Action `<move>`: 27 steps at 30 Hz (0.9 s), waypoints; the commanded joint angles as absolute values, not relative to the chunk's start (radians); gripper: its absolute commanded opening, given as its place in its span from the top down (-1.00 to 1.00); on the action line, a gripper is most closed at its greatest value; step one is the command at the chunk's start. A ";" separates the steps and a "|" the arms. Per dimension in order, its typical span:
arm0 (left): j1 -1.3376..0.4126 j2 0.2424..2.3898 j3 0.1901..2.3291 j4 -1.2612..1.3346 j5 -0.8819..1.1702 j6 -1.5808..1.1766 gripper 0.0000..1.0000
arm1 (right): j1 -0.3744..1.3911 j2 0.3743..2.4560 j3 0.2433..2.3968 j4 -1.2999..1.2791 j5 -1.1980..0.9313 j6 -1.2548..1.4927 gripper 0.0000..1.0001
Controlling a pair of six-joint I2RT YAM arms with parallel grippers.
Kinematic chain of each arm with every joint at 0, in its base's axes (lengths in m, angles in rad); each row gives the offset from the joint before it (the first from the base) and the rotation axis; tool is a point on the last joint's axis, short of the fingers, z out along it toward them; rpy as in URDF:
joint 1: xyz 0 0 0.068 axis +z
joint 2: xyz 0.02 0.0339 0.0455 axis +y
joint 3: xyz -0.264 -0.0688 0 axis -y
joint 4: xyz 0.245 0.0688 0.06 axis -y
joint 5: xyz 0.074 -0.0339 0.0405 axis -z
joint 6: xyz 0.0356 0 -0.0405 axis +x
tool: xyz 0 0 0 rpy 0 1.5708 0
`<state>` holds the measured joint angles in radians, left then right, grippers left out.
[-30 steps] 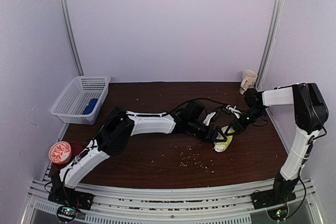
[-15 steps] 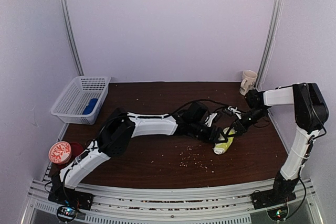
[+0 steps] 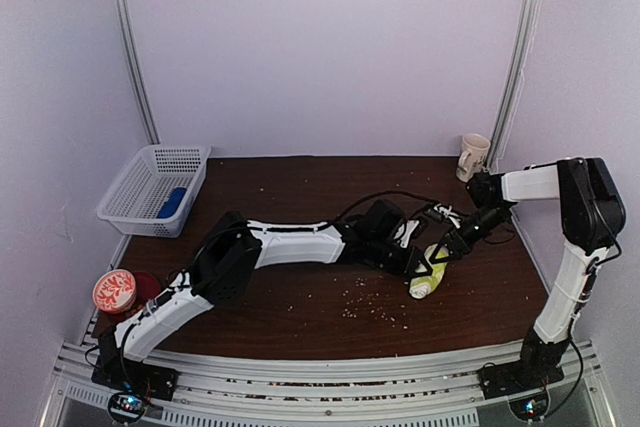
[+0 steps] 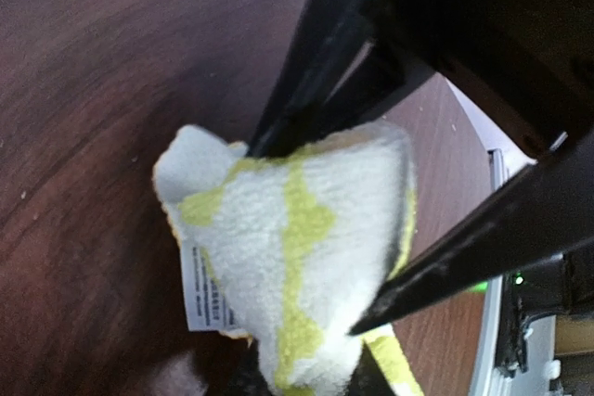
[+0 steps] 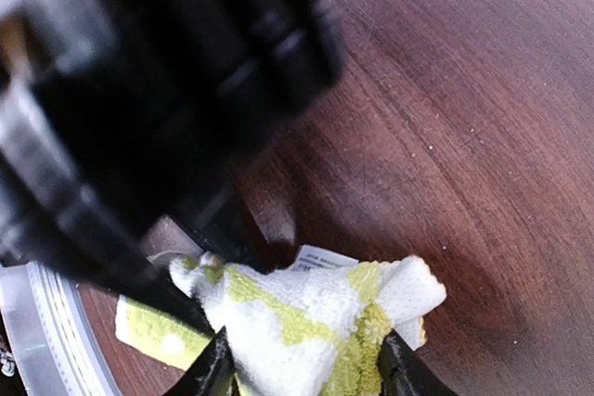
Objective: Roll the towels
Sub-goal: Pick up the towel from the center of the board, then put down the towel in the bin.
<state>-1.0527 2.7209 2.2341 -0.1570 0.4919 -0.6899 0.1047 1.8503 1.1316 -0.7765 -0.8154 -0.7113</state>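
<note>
The yellow-green towel (image 3: 426, 281) with its white pattern lies bunched on the dark table right of centre. Both grippers meet on it. My left gripper (image 3: 414, 263) reaches in from the left, and in the left wrist view the cloth (image 4: 297, 229) is pinched between its jaws (image 4: 311, 373). My right gripper (image 3: 441, 251) comes in from the right. Its jaws (image 5: 304, 365) are shut on the towel (image 5: 316, 317), whose white label (image 5: 320, 259) shows. The blue towel (image 3: 172, 203) lies in the white basket (image 3: 140, 209) at the far left.
A pale mug (image 3: 474, 154) stands at the back right corner. A red patterned round thing (image 3: 114, 290) sits at the near left. Crumbs (image 3: 368, 305) dot the table in front of the towel. Black cables (image 3: 392, 195) loop over the left arm's wrist.
My left gripper's jaws have closed in on the yellow-green towel, and the left arm has crept a little to the right. The right gripper has kept its hold.
</note>
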 commanded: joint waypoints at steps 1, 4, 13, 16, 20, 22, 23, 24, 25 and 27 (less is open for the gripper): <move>-1.083 2.838 2.164 -0.393 0.408 -0.656 1.00 | 0.109 1.862 1.150 -0.829 -0.844 -0.729 0.01; -1.082 2.785 2.122 -0.377 0.349 -0.626 1.00 | 0.091 1.834 1.148 -0.822 -0.827 -0.726 -0.20; -1.020 2.399 1.754 -0.259 0.101 -0.533 1.00 | -0.037 1.684 1.112 -0.729 -0.808 -0.665 -1.00; -0.976 2.269 1.646 -0.288 -0.024 -0.473 1.00 | -0.055 1.636 1.081 -0.656 -0.757 -0.606 -1.00; -0.910 2.119 1.538 -0.343 -0.171 -0.401 1.00 | -0.055 1.590 1.057 -0.611 -0.728 -0.577 -1.00; -0.871 2.045 1.511 -0.371 -0.223 -0.372 1.00 | -0.055 1.586 1.053 -0.605 -0.722 -0.575 -1.00; -0.852 2.015 1.503 -0.387 -0.245 -0.359 1.00 | -0.055 1.586 1.051 -0.606 -0.719 -0.576 -1.00; -0.833 1.982 1.495 -0.400 -0.270 -0.346 1.00 | -0.055 1.589 1.051 -0.607 -0.717 -0.576 -1.00; -0.815 1.954 1.492 -0.417 -0.296 -0.332 1.00 | -0.055 1.592 1.052 -0.609 -0.717 -0.578 -1.00; -0.782 1.904 1.496 -0.456 -0.358 -0.300 1.00 | -0.055 1.596 1.052 -0.610 -0.718 -0.580 -1.00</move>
<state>-0.8257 2.0262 1.4933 -0.3874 -0.1860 -0.3954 -0.0566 1.6051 1.0618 -0.6315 -0.7410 -0.5945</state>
